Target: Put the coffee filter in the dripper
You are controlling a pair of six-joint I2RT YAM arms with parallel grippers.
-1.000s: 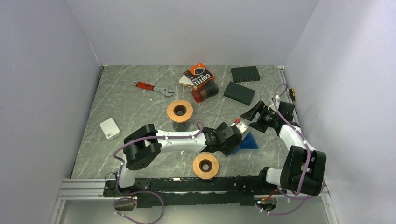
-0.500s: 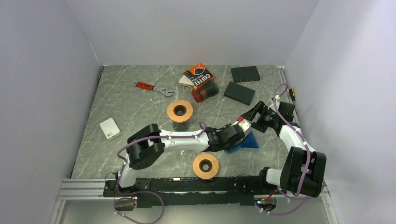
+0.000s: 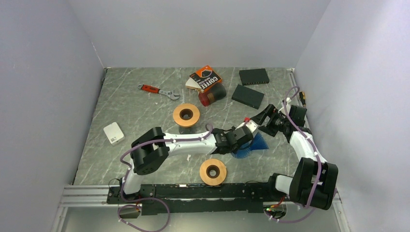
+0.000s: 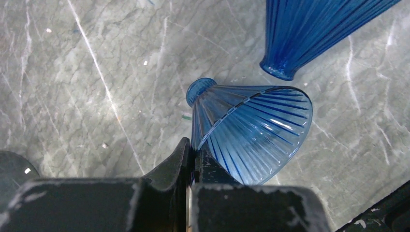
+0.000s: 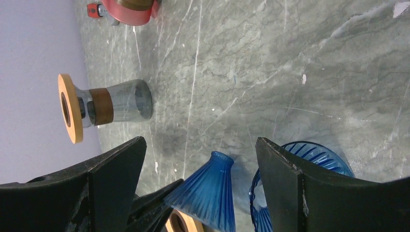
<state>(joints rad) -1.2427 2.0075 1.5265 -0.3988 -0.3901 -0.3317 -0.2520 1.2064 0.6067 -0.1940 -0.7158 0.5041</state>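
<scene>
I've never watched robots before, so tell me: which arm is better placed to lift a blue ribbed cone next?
Left. The left claw is shut on one blue cone at its rim; the right claw stands open, gripping nothing.

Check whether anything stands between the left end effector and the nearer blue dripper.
Nothing visible does. The left end effector is shut on the rim of the nearer blue dripper, which is tipped on its side. The second blue dripper sits beyond it, not between them.

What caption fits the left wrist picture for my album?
Left gripper pinching the rim of a blue cone, a second cone nearby.
</scene>
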